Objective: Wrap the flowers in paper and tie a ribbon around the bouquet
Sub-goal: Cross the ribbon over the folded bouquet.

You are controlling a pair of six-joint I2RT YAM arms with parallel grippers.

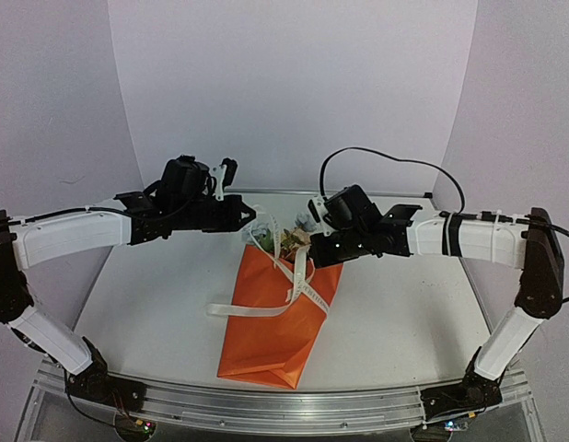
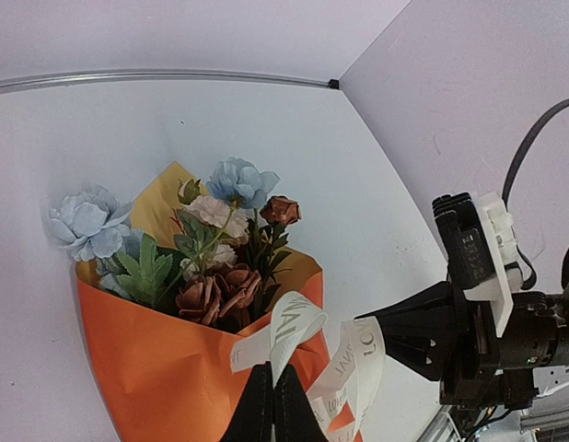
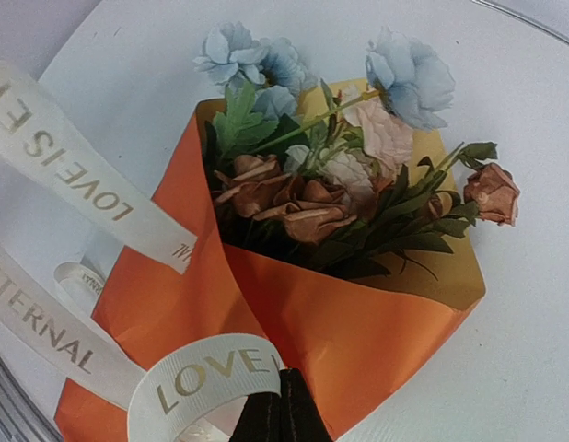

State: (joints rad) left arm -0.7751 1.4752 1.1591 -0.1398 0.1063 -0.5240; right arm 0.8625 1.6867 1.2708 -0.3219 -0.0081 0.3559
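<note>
The bouquet [image 1: 275,313] lies flat on the white table [image 1: 404,313], with its flowers [image 3: 312,184] at the far end; the ribbon [image 3: 82,184] loops loosely over its orange paper; the left gripper [image 2: 272,405] is at the bouquet's top left, fingers pinched tight on the ribbon; the right gripper [image 3: 281,410], at its top right, pinches the ribbon too.

The paper [image 3: 358,341] hides the stems of the flowers [image 3: 294,198], and wrist views crop its lower end

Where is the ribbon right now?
In the top view the ribbon drapes over the orange bouquet at the centre of the table, its strands pinched by the left fingers and right fingers.
</note>
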